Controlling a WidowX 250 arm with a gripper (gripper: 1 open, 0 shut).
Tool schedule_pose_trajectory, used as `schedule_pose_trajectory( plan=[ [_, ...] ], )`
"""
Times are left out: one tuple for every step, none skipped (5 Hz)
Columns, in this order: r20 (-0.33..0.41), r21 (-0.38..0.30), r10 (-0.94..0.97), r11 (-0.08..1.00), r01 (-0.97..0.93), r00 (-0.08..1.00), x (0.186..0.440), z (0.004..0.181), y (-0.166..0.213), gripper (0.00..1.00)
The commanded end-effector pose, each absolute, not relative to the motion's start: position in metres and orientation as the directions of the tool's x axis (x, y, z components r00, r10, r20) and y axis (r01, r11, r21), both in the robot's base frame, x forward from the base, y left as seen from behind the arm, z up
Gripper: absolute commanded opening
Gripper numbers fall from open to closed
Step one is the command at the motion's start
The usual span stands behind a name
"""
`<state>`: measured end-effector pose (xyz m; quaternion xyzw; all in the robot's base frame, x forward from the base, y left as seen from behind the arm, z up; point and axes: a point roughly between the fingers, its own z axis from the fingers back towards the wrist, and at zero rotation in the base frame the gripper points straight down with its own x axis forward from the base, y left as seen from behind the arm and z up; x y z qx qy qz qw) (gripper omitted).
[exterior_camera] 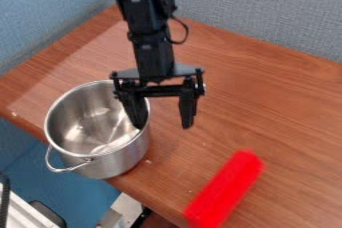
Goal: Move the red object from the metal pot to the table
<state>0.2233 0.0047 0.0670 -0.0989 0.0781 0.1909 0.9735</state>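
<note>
The red object (225, 188), a bright red bar, lies on the table (274, 92) near its front edge, to the right of the metal pot (91, 130). The pot stands at the table's front left corner and its inside looks empty. My gripper (159, 109) hangs over the table just right of the pot's rim, above and left of the red bar. Its two dark fingers (186, 107) are spread wide and it is open, with nothing between them.
A blue-grey wall (267, 7) runs behind the table. The table's front edge runs just under the pot and the red bar, with floor and a white frame (34, 212) below at the lower left.
</note>
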Motion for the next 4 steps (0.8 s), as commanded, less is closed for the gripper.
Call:
schedule_pose_trajectory(
  plan=[
    [-0.153, -0.160, 0.343, 0.917, -0.366, 0.927, 0.220, 0.072, 0.000, 1.00],
    [-0.144, -0.154, 0.337, 0.921, -0.358, 0.930, 0.216, 0.082, 0.005, 1.00],
    [-0.138, -0.160, 0.334, 0.921, -0.354, 0.932, 0.213, 0.088, 0.011, 1.00],
    [-0.102, -0.172, 0.319, 0.927, -0.332, 0.942, 0.206, 0.093, 0.001, 1.00]
  ],
)
